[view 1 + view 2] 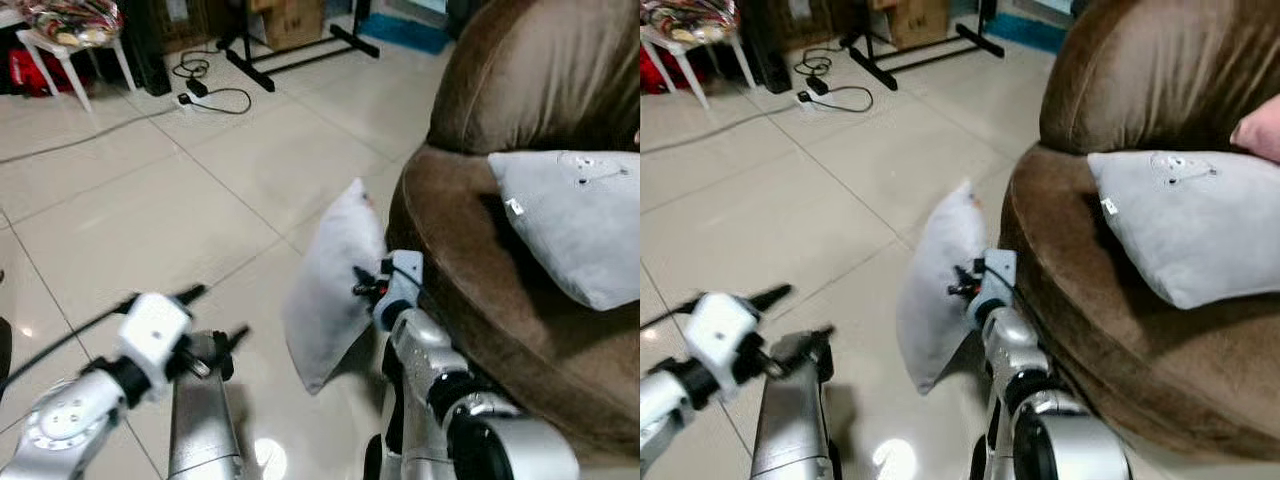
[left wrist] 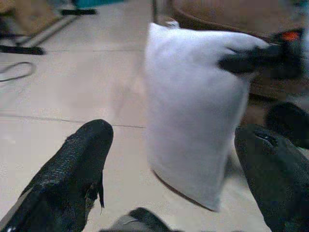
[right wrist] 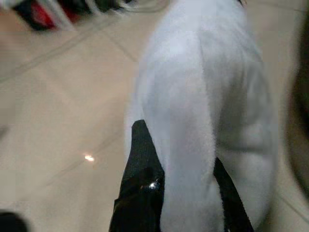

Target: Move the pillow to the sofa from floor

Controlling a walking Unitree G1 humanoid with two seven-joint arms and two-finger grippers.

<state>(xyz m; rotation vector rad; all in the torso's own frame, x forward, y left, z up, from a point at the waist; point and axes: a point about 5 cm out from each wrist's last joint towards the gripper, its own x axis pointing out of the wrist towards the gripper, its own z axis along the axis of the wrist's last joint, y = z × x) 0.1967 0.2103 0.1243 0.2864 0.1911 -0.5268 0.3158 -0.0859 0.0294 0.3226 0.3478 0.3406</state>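
A white pillow [image 1: 335, 280] stands on edge on the tiled floor, close to the brown sofa [image 1: 470, 300]. My right gripper [image 1: 365, 285] is shut on the pillow's sofa-side edge; in the right wrist view its fingers [image 3: 142, 169] pinch the fabric [image 3: 203, 96] between them. My left gripper [image 1: 215, 318] is open, low over the floor to the left of the pillow. In the left wrist view the pillow [image 2: 193, 106] sits ahead of the spread fingers [image 2: 82, 159], apart from them.
A second grey-white pillow [image 1: 575, 220] lies on the sofa seat. At the far left are a power strip with a black cable [image 1: 200, 95], a black stand [image 1: 290, 50], a cardboard box [image 1: 290, 20] and a white stool [image 1: 70, 50]. Open tile lies to the left.
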